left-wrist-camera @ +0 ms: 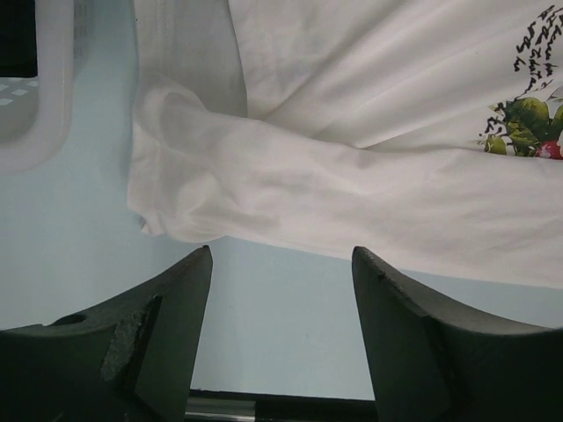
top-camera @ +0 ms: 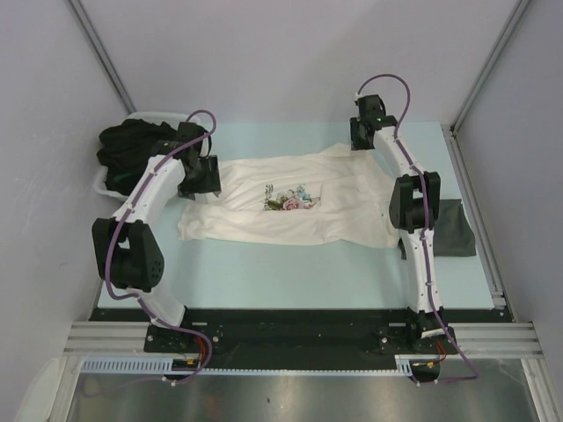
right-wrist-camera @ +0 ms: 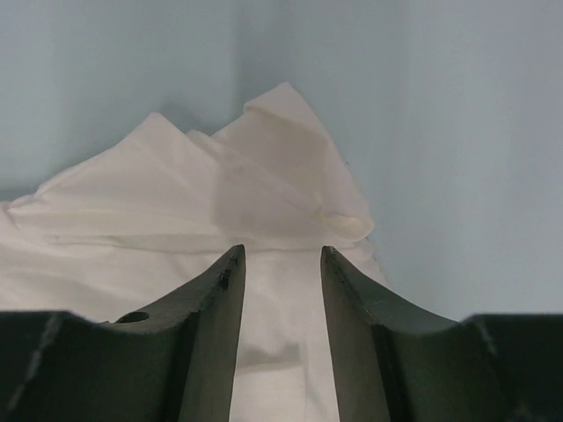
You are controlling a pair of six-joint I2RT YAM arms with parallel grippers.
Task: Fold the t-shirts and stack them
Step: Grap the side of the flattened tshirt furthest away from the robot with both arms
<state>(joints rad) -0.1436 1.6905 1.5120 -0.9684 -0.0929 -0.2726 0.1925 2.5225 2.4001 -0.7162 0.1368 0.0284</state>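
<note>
One white tub [top-camera: 102, 183], black t-shirts [top-camera: 132, 145] inside

1. Cream-white tee [top-camera: 264, 220]: spread out before me, lengthwise from my left to my right, rose print [top-camera: 295, 200] and dark script face up. It is rumpled, with a fold rolled over at my left end and peaked corners at my far right.
2. Dark grey tee [top-camera: 456, 230]: folded flat, at my right edge.
3. Black tees [top-camera: 127, 145]: crumpled heap in the white tub [top-camera: 100, 182], far left.
</note>
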